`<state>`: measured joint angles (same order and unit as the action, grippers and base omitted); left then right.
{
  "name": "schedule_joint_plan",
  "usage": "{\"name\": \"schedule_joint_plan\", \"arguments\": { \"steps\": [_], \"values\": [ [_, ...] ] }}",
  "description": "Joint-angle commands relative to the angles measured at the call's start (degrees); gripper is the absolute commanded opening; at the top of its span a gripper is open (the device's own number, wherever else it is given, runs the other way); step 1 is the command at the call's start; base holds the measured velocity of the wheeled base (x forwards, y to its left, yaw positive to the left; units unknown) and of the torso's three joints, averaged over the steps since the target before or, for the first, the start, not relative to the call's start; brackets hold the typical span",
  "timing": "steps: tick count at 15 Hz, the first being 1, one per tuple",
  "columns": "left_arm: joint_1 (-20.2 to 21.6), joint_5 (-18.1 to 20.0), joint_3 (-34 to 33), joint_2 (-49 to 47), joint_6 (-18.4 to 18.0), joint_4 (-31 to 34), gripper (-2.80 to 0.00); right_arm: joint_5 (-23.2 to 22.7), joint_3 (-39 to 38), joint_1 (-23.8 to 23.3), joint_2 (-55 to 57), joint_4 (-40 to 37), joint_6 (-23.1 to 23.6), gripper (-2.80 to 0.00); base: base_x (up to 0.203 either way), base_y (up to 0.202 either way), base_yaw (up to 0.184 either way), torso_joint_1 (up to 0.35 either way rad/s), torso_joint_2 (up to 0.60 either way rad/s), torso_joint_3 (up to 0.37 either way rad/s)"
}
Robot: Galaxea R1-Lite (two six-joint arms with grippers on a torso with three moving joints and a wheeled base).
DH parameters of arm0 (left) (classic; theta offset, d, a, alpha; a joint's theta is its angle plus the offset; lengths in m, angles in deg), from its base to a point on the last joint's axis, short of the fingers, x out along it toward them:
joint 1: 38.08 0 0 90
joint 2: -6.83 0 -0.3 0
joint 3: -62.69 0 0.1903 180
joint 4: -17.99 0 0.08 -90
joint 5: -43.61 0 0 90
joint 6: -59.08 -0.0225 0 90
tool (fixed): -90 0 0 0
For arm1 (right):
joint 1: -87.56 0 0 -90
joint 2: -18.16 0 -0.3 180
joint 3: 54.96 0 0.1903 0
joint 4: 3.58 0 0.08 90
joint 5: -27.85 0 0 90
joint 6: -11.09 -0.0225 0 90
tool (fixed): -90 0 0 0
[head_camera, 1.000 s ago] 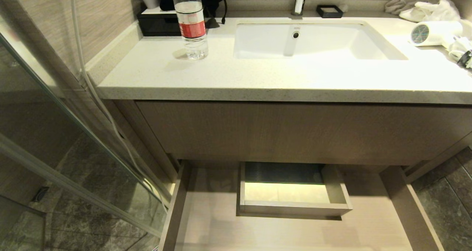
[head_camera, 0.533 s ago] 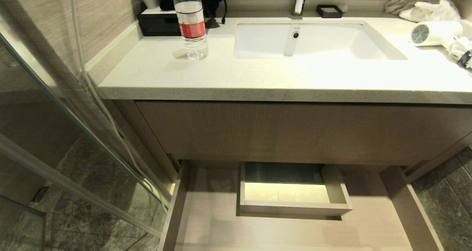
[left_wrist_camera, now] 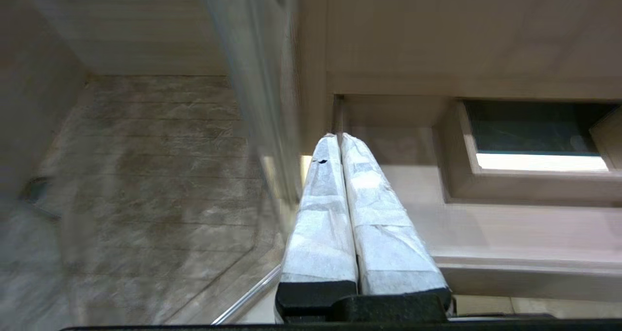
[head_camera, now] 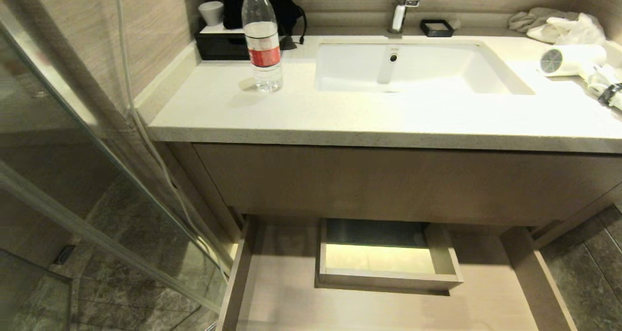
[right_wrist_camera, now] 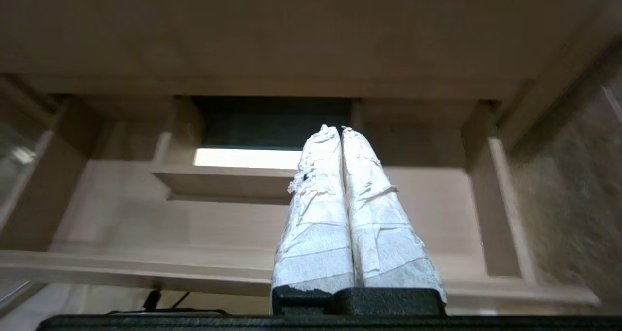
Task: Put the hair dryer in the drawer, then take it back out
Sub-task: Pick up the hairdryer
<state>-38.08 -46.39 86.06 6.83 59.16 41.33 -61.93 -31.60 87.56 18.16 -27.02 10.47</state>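
The white hair dryer [head_camera: 571,60] lies on the countertop at the far right, its grey mesh grille facing left and its bundled cord beside it. Below the vanity the light-brown drawer [head_camera: 286,292] stands pulled out, with a boxed cutout [head_camera: 386,255] in its middle; nothing lies in it. Neither arm shows in the head view. My left gripper [left_wrist_camera: 338,136] is shut and empty, low by the drawer's [left_wrist_camera: 510,229] left side near the glass. My right gripper [right_wrist_camera: 338,128] is shut and empty, pointing at the drawer [right_wrist_camera: 116,219] from its front.
A water bottle [head_camera: 263,39] stands on the counter [head_camera: 340,117] left of the sink [head_camera: 418,66]. A black tray, cup and dark bag sit at the back left, cloths [head_camera: 559,22] at the back right. A glass shower panel [head_camera: 73,175] borders the left.
The whole head view has shifted: counter things now sit lower and slightly right in the picture as the camera moved. The hair dryer, the drawer and both arms have not moved.
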Motion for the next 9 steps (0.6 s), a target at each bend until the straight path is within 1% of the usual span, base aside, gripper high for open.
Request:
{"name": "schedule_joint_plan", "arguments": {
  "steps": [1, 6, 7, 9],
  "values": [
    [0.0, 0.0, 0.0, 0.0, 0.0, 0.0, -2.80, 0.0, -0.1, 0.0, 0.1, 0.0, 0.0, -2.80, 0.000, -0.004, 0.122, 0.219, -0.51, -0.291],
    [0.0, 0.0, 0.0, 0.0, 0.0, 0.0, -2.80, 0.0, -0.1, 0.0, 0.1, 0.0, 0.0, -2.80, 0.000, -0.006, 0.172, 0.246, -0.55, -0.308],
    [0.0, 0.0, 0.0, 0.0, 0.0, 0.0, -2.80, 0.0, -0.1, 0.0, 0.1, 0.0, 0.0, -2.80, 0.000, -0.009, 0.164, 0.149, -0.32, -0.179],
    [0.0, 0.0, 0.0, 0.0, 0.0, 0.0, -2.80, 0.0, -0.1, 0.0, 0.1, 0.0, 0.0, -2.80, 0.000, -0.004, 0.112, 0.071, -0.13, -0.076]
  ]
}}
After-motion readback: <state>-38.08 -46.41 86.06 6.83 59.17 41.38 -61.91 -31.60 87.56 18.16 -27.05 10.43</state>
